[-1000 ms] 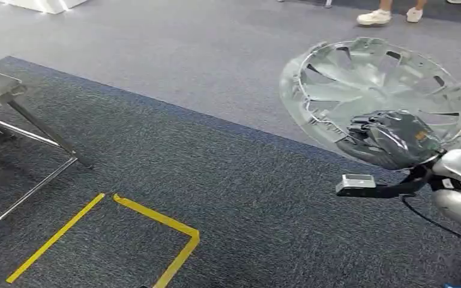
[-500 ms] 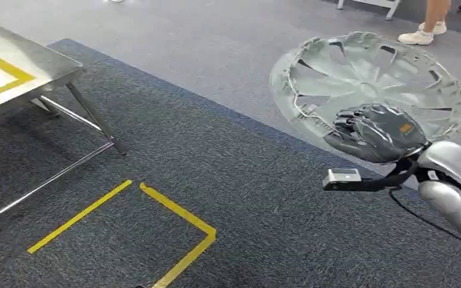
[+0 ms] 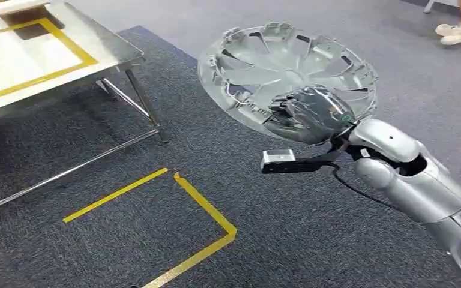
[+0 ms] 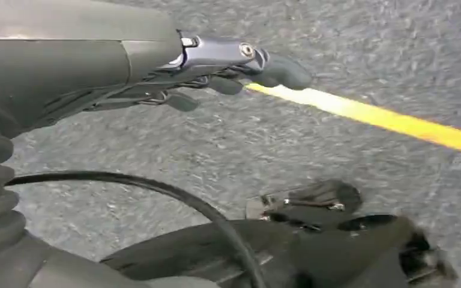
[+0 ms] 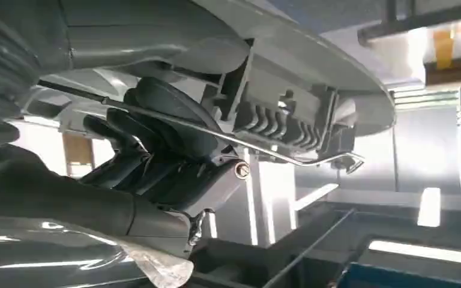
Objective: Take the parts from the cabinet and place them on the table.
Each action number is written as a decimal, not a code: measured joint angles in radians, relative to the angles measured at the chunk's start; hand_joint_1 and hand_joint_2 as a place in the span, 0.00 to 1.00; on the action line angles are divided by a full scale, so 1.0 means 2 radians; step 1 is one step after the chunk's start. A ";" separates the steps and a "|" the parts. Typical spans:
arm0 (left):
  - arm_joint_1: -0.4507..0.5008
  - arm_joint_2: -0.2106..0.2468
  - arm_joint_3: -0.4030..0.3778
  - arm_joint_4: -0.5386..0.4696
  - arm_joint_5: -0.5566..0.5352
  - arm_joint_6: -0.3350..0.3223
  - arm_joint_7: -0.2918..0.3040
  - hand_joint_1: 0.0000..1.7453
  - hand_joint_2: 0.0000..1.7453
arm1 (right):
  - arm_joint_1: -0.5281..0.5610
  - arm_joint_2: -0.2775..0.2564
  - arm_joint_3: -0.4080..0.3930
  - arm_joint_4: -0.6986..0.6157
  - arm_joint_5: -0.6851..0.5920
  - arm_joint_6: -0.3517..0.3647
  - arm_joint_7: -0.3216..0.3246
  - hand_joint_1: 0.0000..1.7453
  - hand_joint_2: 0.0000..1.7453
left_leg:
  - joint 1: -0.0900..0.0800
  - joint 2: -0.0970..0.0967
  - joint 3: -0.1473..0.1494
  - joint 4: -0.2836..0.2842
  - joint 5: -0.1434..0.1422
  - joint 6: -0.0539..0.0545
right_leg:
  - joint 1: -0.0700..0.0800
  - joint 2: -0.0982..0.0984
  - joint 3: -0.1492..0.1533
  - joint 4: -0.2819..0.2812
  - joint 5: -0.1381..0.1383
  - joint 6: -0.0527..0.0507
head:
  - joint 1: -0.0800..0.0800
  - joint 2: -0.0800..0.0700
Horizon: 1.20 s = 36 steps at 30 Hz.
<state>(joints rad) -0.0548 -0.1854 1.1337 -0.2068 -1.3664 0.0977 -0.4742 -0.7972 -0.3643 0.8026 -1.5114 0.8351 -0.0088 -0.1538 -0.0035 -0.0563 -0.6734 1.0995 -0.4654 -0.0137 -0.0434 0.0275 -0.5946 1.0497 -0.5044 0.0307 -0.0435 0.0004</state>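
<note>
A silver-grey wheel cover (image 3: 276,54), round with curved spokes, is held up above the carpet, tilted with its ribbed back showing. My right hand (image 3: 309,114) grips its near rim from below. Up close, the cover's rim and wire ring (image 5: 288,114) lie across the dark fingers (image 5: 156,150) closed on it. The metal table (image 3: 105,57) with a yellow taped frame on its top stands at the upper left, apart from the cover. My left hand (image 4: 216,78) hangs over the carpet, fingers stretched out, holding nothing.
A yellow tape outline (image 3: 204,207) marks the dark carpet in front of me, also seen as a tape line (image 4: 396,123) below the left hand. The table's slanted legs (image 3: 147,108) reach the floor. A person's shoes (image 3: 459,33) stand at the far right.
The whole view has swung: the table has come further into the picture from the left and the tape outline has shifted right. My right hand still holds the wheel cover, now nearer the middle.
</note>
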 joint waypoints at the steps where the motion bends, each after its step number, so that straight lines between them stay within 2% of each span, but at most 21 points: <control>1: -0.002 0.001 0.000 0.000 0.000 0.000 -0.001 0.00 1.00 | -0.003 0.002 0.003 0.002 -0.001 0.000 0.000 1.00 1.00 | 0.001 0.013 -0.015 0.030 -0.013 -0.002 | 0.002 -0.006 0.002 0.000 -0.001 -0.002 | 0.000 0.000; 3: -0.004 0.002 0.000 0.000 -0.001 -0.001 -0.004 0.00 1.00 | -0.005 0.008 0.008 0.007 -0.001 -0.002 0.003 1.00 1.00 | 0.004 0.024 -0.054 0.106 -0.038 -0.004 | 0.003 -0.021 0.007 0.000 -0.006 -0.005 | 0.000 0.000; 4: -0.004 0.002 0.000 0.000 -0.002 -0.002 -0.006 0.00 1.00 | -0.006 0.011 0.011 0.010 -0.001 -0.003 0.003 1.00 1.00 | 0.005 0.024 -0.065 0.122 -0.036 -0.004 | 0.004 -0.027 0.010 0.000 -0.009 -0.006 | 0.000 0.000; 6: -0.004 0.002 0.000 0.000 -0.003 -0.002 -0.006 0.00 1.00 | -0.007 0.018 0.016 0.014 0.000 -0.006 0.004 1.00 1.00 | 0.005 0.026 -0.054 0.090 -0.002 -0.002 | 0.004 -0.038 0.018 0.000 -0.015 -0.005 | 0.000 0.000; 8: -0.003 0.004 0.000 0.000 -0.004 -0.002 -0.006 0.00 1.00 | -0.011 0.023 0.020 0.018 0.000 -0.006 0.005 1.00 1.00 | 0.002 0.041 -0.018 0.007 0.047 0.007 | 0.006 -0.049 0.029 0.000 -0.023 -0.001 | 0.000 0.000; 9: -0.004 0.004 0.000 0.000 -0.005 -0.002 -0.006 0.00 1.00 | -0.013 0.024 0.021 0.020 0.000 -0.008 0.005 1.00 1.00 | -0.006 0.065 -0.011 -0.003 0.038 0.011 | 0.007 -0.053 0.030 -0.003 -0.025 0.001 | 0.000 0.000; 13: -0.003 0.004 0.000 0.000 -0.005 -0.002 -0.006 0.00 1.00 | -0.020 0.029 0.027 0.026 0.000 -0.010 0.005 1.00 1.00 | -0.009 0.049 -0.008 -0.023 0.030 0.021 | 0.013 -0.075 0.036 -0.012 -0.027 0.009 | -0.001 0.000; 14: -0.002 0.004 0.000 0.000 -0.005 -0.002 -0.006 0.00 1.00 | -0.020 0.031 0.027 0.026 0.000 -0.010 0.005 1.00 1.00 | -0.002 0.043 -0.001 -0.032 0.031 0.023 | 0.010 -0.069 0.032 -0.011 -0.034 0.012 | 0.001 0.000; 15: -0.001 0.005 0.000 0.000 -0.005 -0.001 -0.006 0.00 1.00 | -0.021 0.031 0.027 0.027 -0.001 -0.010 0.005 1.00 1.00 | -0.003 0.038 0.001 -0.034 0.031 0.024 | 0.010 -0.041 0.028 0.004 -0.042 0.011 | 0.003 0.000; 16: -0.003 0.005 0.000 0.000 -0.005 -0.001 -0.006 0.00 1.00 | -0.021 0.031 0.028 0.028 -0.001 -0.010 0.005 1.00 1.00 | -0.003 0.032 0.001 -0.034 0.031 0.027 | 0.010 -0.027 0.011 0.035 -0.056 0.009 | 0.004 0.000; 18: -0.007 0.004 0.000 0.000 -0.005 -0.001 -0.006 0.00 1.00 | -0.018 0.031 0.030 0.031 -0.001 -0.010 0.005 1.00 1.00 | -0.004 0.018 0.002 -0.034 0.029 0.030 | 0.012 -0.014 -0.037 0.116 -0.083 0.008 | 0.005 0.000; 20: -0.005 0.004 0.000 0.000 -0.005 -0.001 -0.006 0.00 1.00 | -0.017 0.031 0.033 0.034 0.000 -0.010 0.004 1.00 1.00 | -0.004 0.003 0.003 -0.033 0.028 0.030 | 0.013 -0.013 -0.063 0.139 -0.071 0.008 | 0.005 0.000; 23: -0.004 0.004 0.000 0.000 -0.005 -0.001 -0.006 0.00 1.00 | -0.018 0.031 0.034 0.035 0.000 -0.010 0.005 1.00 1.00 | -0.003 -0.019 0.009 -0.028 0.022 0.027 | 0.011 -0.003 -0.032 0.033 0.013 0.007 | 0.005 0.000; 24: -0.004 0.004 0.000 0.000 -0.005 -0.001 -0.006 0.00 1.00 | -0.018 0.031 0.034 0.036 0.000 -0.010 0.005 1.00 1.00 | -0.001 -0.024 0.007 -0.027 0.021 0.025 | 0.008 0.024 -0.025 0.018 0.011 0.005 | 0.004 0.000; 25: -0.005 0.004 0.000 0.000 -0.005 -0.001 -0.006 0.00 1.00 | -0.019 0.031 0.036 0.037 -0.001 -0.010 0.005 1.00 1.00 | -0.003 -0.030 0.002 -0.021 0.021 0.023 | 0.006 0.032 -0.015 0.003 0.013 0.005 | 0.004 0.000; 28: -0.002 0.004 0.000 0.000 -0.007 -0.002 -0.005 0.00 1.00 | -0.020 0.032 0.036 0.038 0.000 -0.010 0.004 1.00 1.00 | 0.004 -0.046 -0.003 -0.027 0.027 0.012 | 0.012 0.018 -0.013 -0.001 0.008 0.001 | 0.005 0.000; 29: -0.001 0.007 0.000 0.000 -0.009 -0.002 -0.004 0.00 1.00 | -0.022 0.033 0.036 0.038 0.000 -0.010 0.004 1.00 1.00 | 0.001 -0.046 -0.004 -0.025 0.024 0.011 | 0.004 0.010 -0.007 -0.007 0.009 -0.002 | 0.006 0.000; 31: -0.001 0.006 -0.001 0.000 -0.011 -0.002 -0.002 0.00 1.00 | -0.024 0.035 0.035 0.040 -0.001 -0.010 0.005 1.00 1.00 | -0.003 0.004 -0.019 0.008 0.007 0.002 | 0.006 -0.002 0.000 -0.010 0.008 -0.007 | -0.005 0.000; 32: -0.003 0.006 -0.001 0.000 -0.012 -0.002 -0.002 0.00 1.00 | -0.026 0.035 0.036 0.040 0.000 -0.010 0.006 1.00 1.00 | 0.001 0.016 -0.037 0.044 -0.008 -0.001 | 0.007 -0.009 0.002 -0.010 0.006 -0.009 | -0.003 0.000; 34: -0.005 0.007 -0.001 0.000 -0.012 -0.002 -0.002 0.00 1.00 | -0.028 0.036 0.036 0.042 0.000 -0.010 0.005 1.00 1.00 | 0.005 0.024 -0.069 0.108 -0.027 -0.006 | 0.007 -0.024 0.007 -0.010 0.002 -0.011 | -0.004 0.000; 36: -0.005 0.008 -0.001 0.000 -0.015 -0.002 -0.003 0.00 1.00 | -0.030 0.039 0.036 0.042 0.000 -0.010 0.005 1.00 1.00 | 0.008 0.026 -0.064 0.098 -0.008 -0.007 | 0.007 -0.036 0.013 -0.010 -0.002 -0.009 | -0.004 0.000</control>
<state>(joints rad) -0.0645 -0.1698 1.1311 -0.2064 -1.3958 0.0938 -0.4795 -0.8573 -0.2869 0.8755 -1.4279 0.8354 -0.0294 -0.1434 0.0132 -0.0045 -0.8004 1.2953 -0.4808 -0.0283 -0.0294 -0.0445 -0.5687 1.0297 -0.5092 0.0119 -0.0511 0.0004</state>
